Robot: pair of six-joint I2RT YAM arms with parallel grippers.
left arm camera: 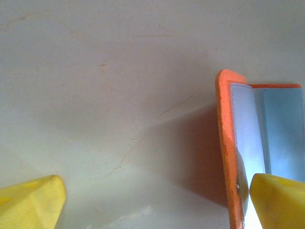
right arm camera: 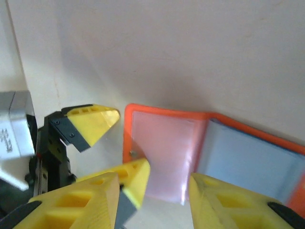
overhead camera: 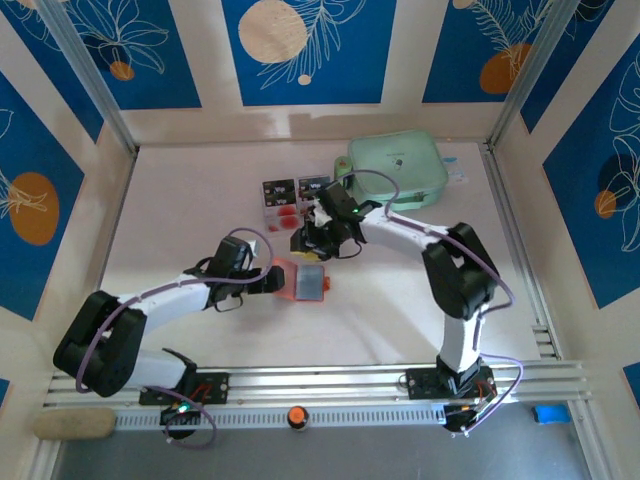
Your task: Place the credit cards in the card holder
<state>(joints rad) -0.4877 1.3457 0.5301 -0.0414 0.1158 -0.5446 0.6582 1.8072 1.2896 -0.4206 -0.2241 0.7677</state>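
The orange-red card holder (overhead camera: 312,284) lies open mid-table, grey pockets up. My left gripper (overhead camera: 268,278) is open and straddles its raised left flap (left arm camera: 225,138): one finger (left arm camera: 281,200) is inside by the snap button, the other (left arm camera: 28,205) is over bare table. My right gripper (overhead camera: 312,245) hovers at the holder's far edge. Between its fingers (right arm camera: 155,200) shows the pinkish clear pocket (right arm camera: 167,148). Several credit cards (overhead camera: 280,192) (overhead camera: 313,188) lie in two columns side by side further back.
A mint-green zip pouch (overhead camera: 397,168) sits at the back right, just behind the right arm. Tall walls (overhead camera: 120,200) bound the table on both sides and at the back. The arms' mounting rail (overhead camera: 330,380) runs along the near edge.
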